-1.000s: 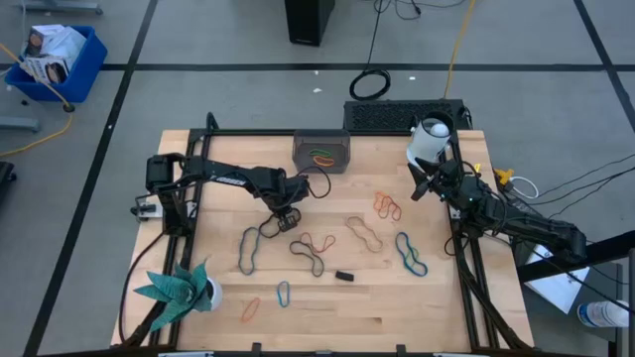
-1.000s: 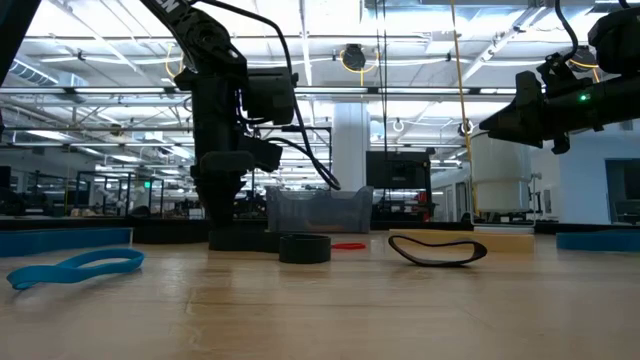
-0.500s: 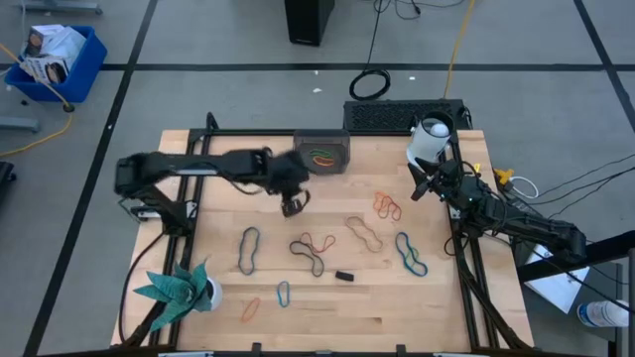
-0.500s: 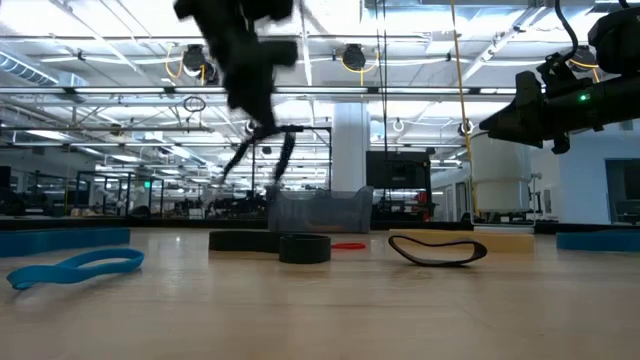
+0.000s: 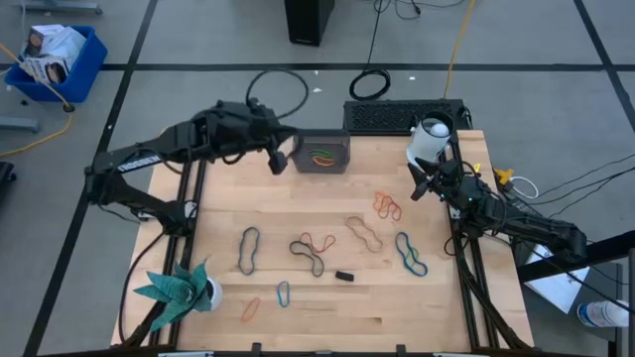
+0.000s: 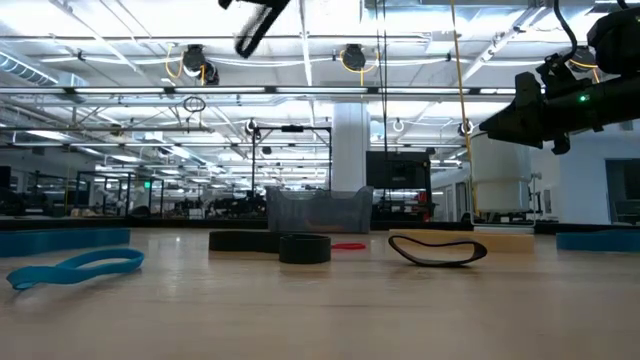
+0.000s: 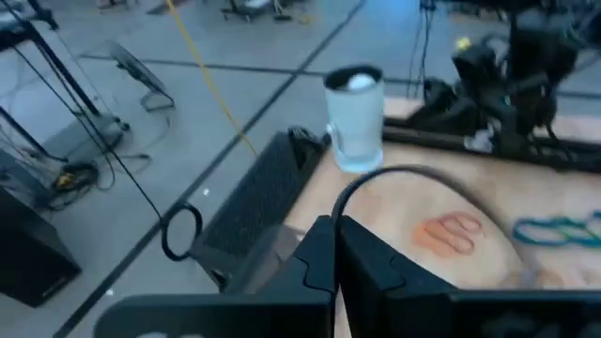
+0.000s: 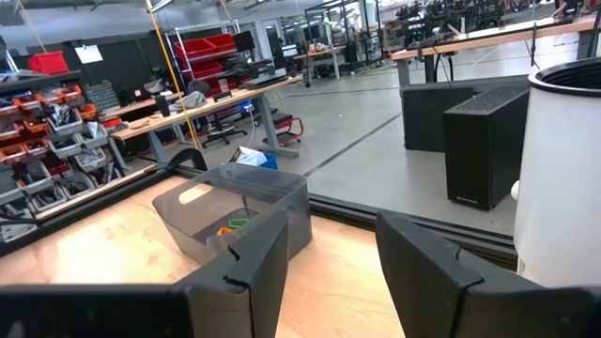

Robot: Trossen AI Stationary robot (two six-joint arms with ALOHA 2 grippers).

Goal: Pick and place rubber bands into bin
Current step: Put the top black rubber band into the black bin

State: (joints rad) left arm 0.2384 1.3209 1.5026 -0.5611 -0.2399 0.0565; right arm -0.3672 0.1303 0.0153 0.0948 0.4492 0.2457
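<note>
Since half a second ago: left gripper swung from over the table's middle up to the far edge, now just left of the bin. Fingers pressed together on a black rubber band, loop arcing up out of the fingertips in the left wrist view. Bin right beside it, already holding an orange band and a green band. Nearer the front edge, well clear of the claw: blue band, black band, red band, tan band, orange pair, teal band, small black band standing on its side. Right gripper parked at the far right edge by the white cup, fingers spread apart, nothing between them.
</note>
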